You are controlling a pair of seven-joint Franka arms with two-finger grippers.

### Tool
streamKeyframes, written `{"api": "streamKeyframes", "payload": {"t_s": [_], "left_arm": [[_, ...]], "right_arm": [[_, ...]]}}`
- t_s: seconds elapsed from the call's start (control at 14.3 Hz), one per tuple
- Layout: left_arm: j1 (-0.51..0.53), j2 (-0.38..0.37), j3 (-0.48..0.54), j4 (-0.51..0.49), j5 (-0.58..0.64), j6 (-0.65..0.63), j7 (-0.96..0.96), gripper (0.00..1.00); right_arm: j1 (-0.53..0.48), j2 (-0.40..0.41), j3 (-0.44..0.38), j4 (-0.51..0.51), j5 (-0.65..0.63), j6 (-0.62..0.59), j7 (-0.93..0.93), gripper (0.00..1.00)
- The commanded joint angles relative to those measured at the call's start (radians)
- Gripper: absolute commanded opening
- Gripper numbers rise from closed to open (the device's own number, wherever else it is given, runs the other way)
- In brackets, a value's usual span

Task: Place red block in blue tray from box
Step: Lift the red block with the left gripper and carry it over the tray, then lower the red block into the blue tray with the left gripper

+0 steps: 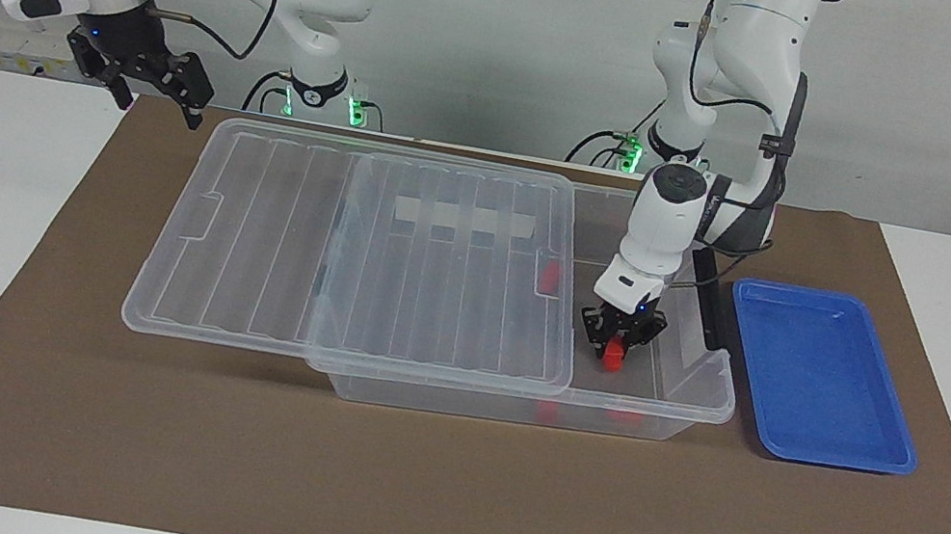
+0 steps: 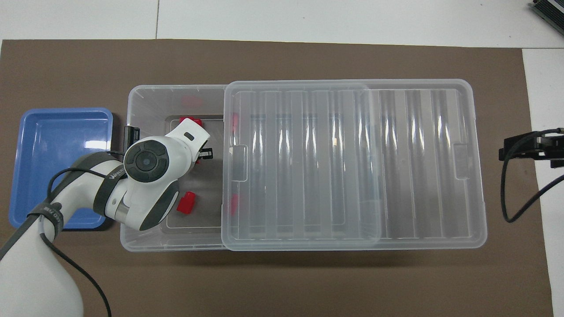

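Observation:
My left gripper (image 1: 615, 345) reaches down into the open end of the clear box (image 1: 685, 408) and is shut on a red block (image 1: 612, 361), holding it low inside the box. In the overhead view the left arm's wrist hides this gripper and its block. The blue tray (image 1: 818, 376) lies beside the box at the left arm's end of the table, with nothing in it; it also shows in the overhead view (image 2: 53, 145). My right gripper (image 1: 159, 104) waits open and raised over the mat's edge at the right arm's end.
The ribbed clear lid (image 1: 360, 256) is slid toward the right arm's end and covers most of the box. More red blocks lie in the box (image 2: 186, 202) (image 2: 190, 121), some under the lid (image 2: 233, 204). A black latch handle (image 1: 710, 299) stands between box and tray.

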Motion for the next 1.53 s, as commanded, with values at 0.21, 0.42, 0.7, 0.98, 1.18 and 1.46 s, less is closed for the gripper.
{"api": "streamKeyframes", "payload": {"t_s": [0.21,0.42,0.7,0.98,1.18,1.46], "left_arm": [[0.0,-0.074,-0.003,0.223,0.014,-0.405,0.154,0.0],[0.017,-0.106,0.002,0.282,-0.019,-0.514,0.223,0.0],[0.073,-0.126,0.017,0.341,-0.055,-0.602,0.376,0.0],[0.283,-0.169,0.017,0.342,-0.184,-0.614,0.658,0.0],[0.399,-0.177,0.022,0.338,-0.186,-0.611,0.876,0.0],[0.476,-0.174,0.022,0.309,-0.186,-0.54,1.006,0.0]], "right_arm": [[-0.002,-0.003,0.004,-0.01,0.017,0.018,0.028,1.0],[-0.002,-0.005,0.01,-0.01,0.017,0.018,0.031,1.0],[-0.002,-0.005,0.01,-0.012,0.017,0.018,0.03,1.0],[-0.002,-0.008,0.01,-0.013,0.017,0.018,0.03,1.0],[-0.004,-0.009,0.01,-0.021,0.003,0.018,0.016,1.0],[-0.01,-0.009,0.008,-0.023,-0.005,0.04,-0.019,1.0]]}}
